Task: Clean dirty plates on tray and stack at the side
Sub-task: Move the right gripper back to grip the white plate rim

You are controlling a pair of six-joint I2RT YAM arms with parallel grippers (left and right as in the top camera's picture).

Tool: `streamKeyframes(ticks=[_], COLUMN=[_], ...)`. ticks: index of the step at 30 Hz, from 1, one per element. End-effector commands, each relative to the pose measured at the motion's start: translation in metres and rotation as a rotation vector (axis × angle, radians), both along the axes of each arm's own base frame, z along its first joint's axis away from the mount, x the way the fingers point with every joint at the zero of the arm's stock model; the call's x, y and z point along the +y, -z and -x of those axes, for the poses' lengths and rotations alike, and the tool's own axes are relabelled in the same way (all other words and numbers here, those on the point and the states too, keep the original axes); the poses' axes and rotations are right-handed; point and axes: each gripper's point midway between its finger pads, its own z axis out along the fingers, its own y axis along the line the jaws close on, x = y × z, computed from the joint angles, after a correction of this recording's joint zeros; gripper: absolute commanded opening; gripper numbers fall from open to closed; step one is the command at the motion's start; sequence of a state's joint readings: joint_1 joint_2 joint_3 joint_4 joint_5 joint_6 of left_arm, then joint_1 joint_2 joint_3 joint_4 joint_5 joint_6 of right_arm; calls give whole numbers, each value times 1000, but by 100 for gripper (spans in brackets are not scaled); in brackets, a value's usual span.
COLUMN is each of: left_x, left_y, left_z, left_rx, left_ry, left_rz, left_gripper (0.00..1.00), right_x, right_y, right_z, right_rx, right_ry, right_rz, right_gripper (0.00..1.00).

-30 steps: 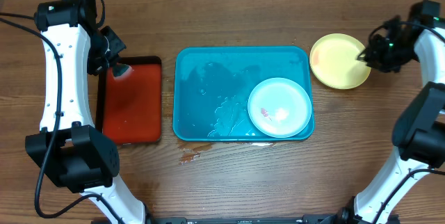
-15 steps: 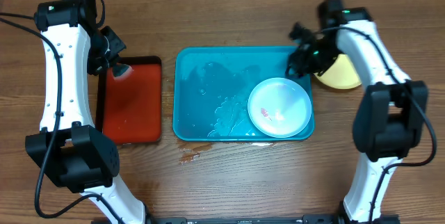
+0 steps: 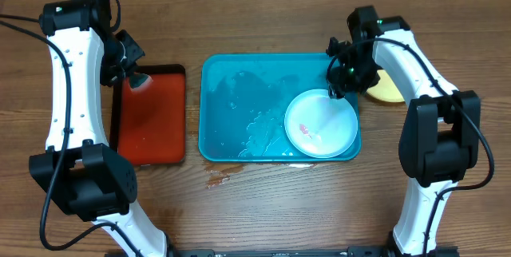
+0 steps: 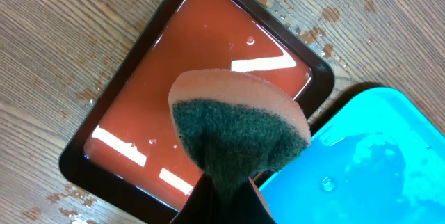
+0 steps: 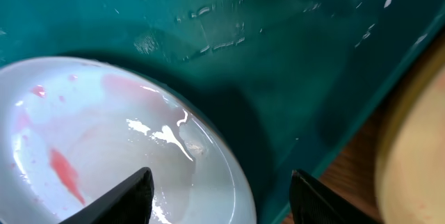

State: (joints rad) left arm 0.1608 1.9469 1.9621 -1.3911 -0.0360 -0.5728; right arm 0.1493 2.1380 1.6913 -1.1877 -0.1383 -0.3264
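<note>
While over plate (image 5: 104,133), right claw (image 5: 222,200) agape.

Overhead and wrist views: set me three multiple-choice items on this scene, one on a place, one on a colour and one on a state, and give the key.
1. The white plate lies
A. at the right end of the turquoise tray
B. at the tray's left end
C. outside the tray altogether

2. The second plate, on the wooden table right of the tray, is
A. red
B. yellow
C. light blue

3. The left gripper is
A. open and empty
B. shut on a sponge
C. shut on a plate

Key:
1 A: the overhead view shows it inside the rim at the right end.
2 B: the part of it in view is plainly yellow.
3 B: the left wrist view shows the fingers pinching the sponge.
</note>
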Motion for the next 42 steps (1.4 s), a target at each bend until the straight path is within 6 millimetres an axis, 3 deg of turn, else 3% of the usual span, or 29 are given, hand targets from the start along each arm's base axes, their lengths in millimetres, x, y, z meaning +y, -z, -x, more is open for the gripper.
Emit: streamKeyframes(ticks=[1, 16, 27, 31, 36, 39, 42], left_x=[-1, -4, -4, -7, -26, -38, -51], left_y=[3, 3, 3, 3, 2, 1, 1], left_z=[-2, -2, -2, -2, -7, -9, -9], left_rx=[3, 2, 2, -1, -22, -28, -25], left_ry=[8, 12, 12, 18, 111, 155, 189], left_rz=[11, 28, 29, 47, 123, 142, 143], left_gripper=[4, 4, 4, 4, 4, 4, 4], right_x=[1, -7, -9, -6, 17, 32, 41], right_y=[-6, -3, 16, 16, 12, 9, 9], right_z=[9, 44, 57, 55, 50, 43, 36], right_rx=[1, 149, 193, 193, 199, 185, 157], right_ry=[11, 93, 170, 231, 254, 249, 265], right_rz=[-14, 37, 48, 37, -90, -172, -188], right_gripper=[64, 56, 53, 40, 26, 10, 4])
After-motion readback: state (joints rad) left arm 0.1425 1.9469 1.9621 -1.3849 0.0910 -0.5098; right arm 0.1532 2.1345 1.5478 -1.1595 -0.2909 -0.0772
